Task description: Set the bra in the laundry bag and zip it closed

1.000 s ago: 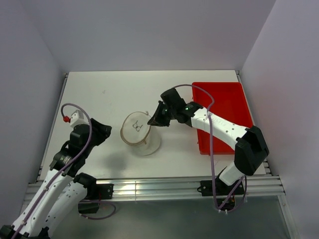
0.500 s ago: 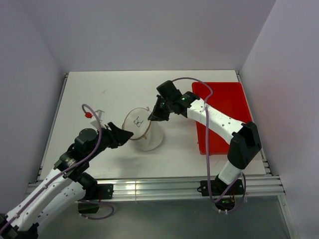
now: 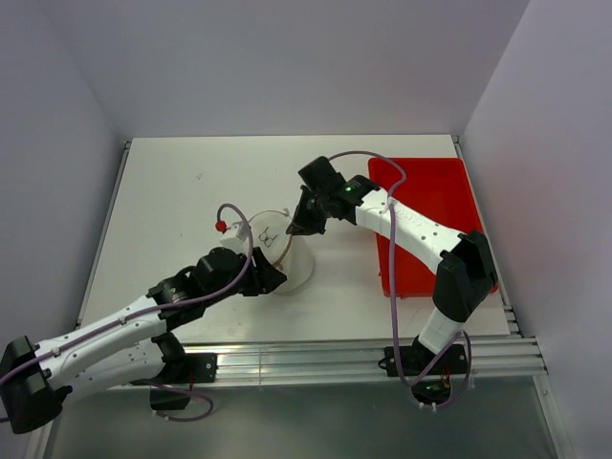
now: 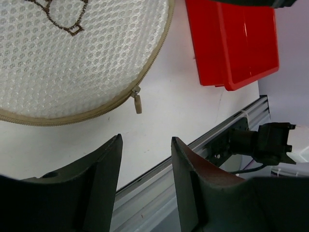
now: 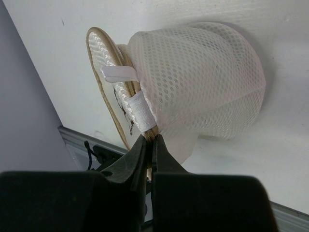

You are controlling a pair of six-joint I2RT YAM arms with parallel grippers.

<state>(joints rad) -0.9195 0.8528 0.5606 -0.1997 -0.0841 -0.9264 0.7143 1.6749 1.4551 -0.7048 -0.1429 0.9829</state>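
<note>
The cream mesh laundry bag (image 3: 285,260) stands on its base mid-table, its disc face with the dark bra outline tilted up. My right gripper (image 3: 297,228) is shut on the bag's tan zipper rim (image 5: 153,131) at the bag's right edge, beside a white loop. My left gripper (image 3: 268,279) is open at the bag's near side. In the left wrist view the open gripper (image 4: 145,138) is just short of the small zipper pull (image 4: 138,103), which hangs from the bag's edge (image 4: 72,58), and touches nothing. The bra is out of view.
A red plastic tray (image 3: 432,206) sits at the right of the table, also seen past the bag (image 4: 234,43). The aluminium rail (image 3: 316,361) runs along the near edge, close behind my left fingers (image 4: 227,128). Walls enclose three sides.
My left arm has swung in from the table's left side to the bag's near edge. The right gripper, still shut on the rim, has tilted the bag's face up a little.
</note>
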